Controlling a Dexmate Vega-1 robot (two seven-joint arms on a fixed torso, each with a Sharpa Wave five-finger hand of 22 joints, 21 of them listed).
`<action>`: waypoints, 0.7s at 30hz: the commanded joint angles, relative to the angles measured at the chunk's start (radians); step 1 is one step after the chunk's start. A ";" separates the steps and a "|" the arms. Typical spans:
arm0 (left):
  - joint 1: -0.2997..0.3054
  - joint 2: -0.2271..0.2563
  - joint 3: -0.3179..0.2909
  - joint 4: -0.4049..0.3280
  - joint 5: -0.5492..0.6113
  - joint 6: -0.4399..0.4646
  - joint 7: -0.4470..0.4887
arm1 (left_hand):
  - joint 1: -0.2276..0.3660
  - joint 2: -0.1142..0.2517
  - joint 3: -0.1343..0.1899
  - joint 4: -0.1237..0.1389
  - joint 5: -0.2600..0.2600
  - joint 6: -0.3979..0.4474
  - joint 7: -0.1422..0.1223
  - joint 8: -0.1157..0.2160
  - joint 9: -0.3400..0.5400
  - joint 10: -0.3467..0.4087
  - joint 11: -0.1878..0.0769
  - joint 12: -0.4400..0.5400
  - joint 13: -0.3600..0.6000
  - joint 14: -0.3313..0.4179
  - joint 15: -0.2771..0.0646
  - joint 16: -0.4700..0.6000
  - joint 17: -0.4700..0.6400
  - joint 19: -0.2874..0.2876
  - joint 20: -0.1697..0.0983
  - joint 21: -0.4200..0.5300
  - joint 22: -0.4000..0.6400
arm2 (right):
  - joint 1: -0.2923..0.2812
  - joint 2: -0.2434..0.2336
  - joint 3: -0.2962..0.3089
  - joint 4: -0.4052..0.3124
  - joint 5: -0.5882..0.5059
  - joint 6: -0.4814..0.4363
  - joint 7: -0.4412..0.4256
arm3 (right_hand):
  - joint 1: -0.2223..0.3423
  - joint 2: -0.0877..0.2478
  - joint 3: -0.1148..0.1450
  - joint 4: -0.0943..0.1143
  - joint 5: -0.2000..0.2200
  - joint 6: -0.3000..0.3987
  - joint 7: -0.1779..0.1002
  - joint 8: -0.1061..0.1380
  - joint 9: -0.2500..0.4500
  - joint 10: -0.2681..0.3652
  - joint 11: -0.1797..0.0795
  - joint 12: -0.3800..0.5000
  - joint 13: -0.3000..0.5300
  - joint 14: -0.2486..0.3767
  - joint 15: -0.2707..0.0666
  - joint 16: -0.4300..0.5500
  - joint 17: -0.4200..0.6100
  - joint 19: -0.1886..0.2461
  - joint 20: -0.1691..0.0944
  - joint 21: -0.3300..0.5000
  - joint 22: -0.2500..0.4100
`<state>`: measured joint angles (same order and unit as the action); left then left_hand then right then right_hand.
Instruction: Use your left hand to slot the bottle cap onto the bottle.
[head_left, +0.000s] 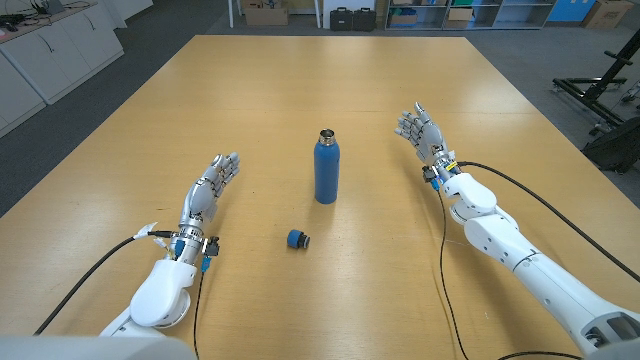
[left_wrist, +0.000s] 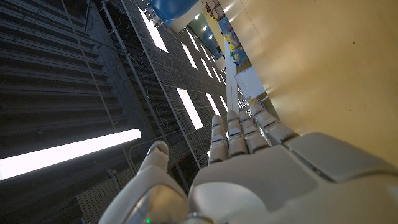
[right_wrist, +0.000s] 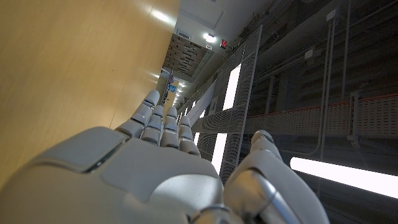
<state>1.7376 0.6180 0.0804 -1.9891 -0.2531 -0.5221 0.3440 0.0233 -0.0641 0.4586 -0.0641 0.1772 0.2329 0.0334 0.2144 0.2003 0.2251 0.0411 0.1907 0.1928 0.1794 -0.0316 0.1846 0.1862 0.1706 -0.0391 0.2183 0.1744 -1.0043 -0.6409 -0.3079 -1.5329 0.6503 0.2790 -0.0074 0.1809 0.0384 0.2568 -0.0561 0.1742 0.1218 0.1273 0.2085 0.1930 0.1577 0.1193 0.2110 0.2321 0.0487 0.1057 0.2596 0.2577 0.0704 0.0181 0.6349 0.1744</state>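
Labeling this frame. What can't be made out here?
- Small blue bottle cap: head view, too small to tell its inner thread or which end faces up.
- Tall blue metal bottle: left wrist view, cut off by the edge.
- Left hand, right hand: palm sides hidden.

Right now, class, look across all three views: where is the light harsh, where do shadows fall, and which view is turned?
Head view: even, soft light; the bottle and cap cast only faint shadows on the table. Left wrist view: turned, a ceiling strip light glares white beside the left hand. Right wrist view: turned too, bright lamps flare past the right hand, whose near surface is soft.
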 joint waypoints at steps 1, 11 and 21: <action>0.106 -0.010 -0.048 -0.052 0.054 -0.006 -0.011 | 0.001 -0.005 -0.001 -0.009 0.001 -0.014 0.002 -0.009 0.000 -0.017 0.003 -0.003 0.004 -0.015 0.003 -0.003 0.002 -0.016 -0.002 -0.007 0.003 | -0.041 -0.041 0.030 -0.041 0.016 -0.015 -0.003 | 0.002 0.009 0.005 -0.006 0.004 0.008 0.021 0.007 0.002 0.010 -0.003 0.007 -0.001 -0.004 0.001 0.004 0.004 0.001 -0.005 -0.003 0.003; 0.188 -0.023 -0.107 -0.078 0.064 -0.052 -0.053 | 0.004 -0.003 -0.001 -0.014 0.001 -0.006 0.009 -0.005 0.000 -0.003 0.007 0.006 0.004 0.001 0.001 0.006 0.001 -0.008 -0.004 -0.008 0.003 | -0.051 -0.016 0.016 -0.075 0.006 -0.035 -0.052 | 0.003 0.010 0.005 -0.007 0.005 0.009 0.020 0.006 0.001 0.012 -0.003 0.008 -0.003 -0.002 -0.003 0.005 0.003 0.002 -0.006 -0.005 0.004; 0.247 -0.045 -0.146 -0.110 0.162 -0.073 -0.091 | 0.012 0.002 0.003 -0.024 0.002 0.018 0.027 0.003 -0.001 0.028 0.014 0.018 0.003 0.031 -0.002 0.018 0.000 0.020 -0.010 -0.003 0.003 | -0.055 -0.008 0.000 -0.106 -0.011 -0.047 -0.071 | 0.005 0.011 0.003 -0.010 0.005 0.020 0.012 0.007 0.001 0.026 -0.017 0.012 -0.008 0.014 -0.015 0.010 0.002 0.015 -0.011 -0.007 0.004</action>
<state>1.9231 0.5899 -0.0272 -2.0704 -0.1632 -0.5713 0.2931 0.0250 -0.0624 0.4575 -0.0794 0.1772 0.2412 0.0589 0.2087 0.2003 0.2402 0.0587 0.2021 0.1928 0.1969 -0.0336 0.1966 0.1863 0.1774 -0.0386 0.2108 0.1744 -1.0534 -0.6591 -0.2946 -1.6097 0.6515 0.2413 -0.0592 0.1850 0.0423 0.2612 -0.0603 0.1741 0.1324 0.1306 0.2112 0.1905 0.1756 0.1013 0.2149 0.2227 0.0598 0.0946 0.2671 0.2577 0.0777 0.0108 0.6272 0.1744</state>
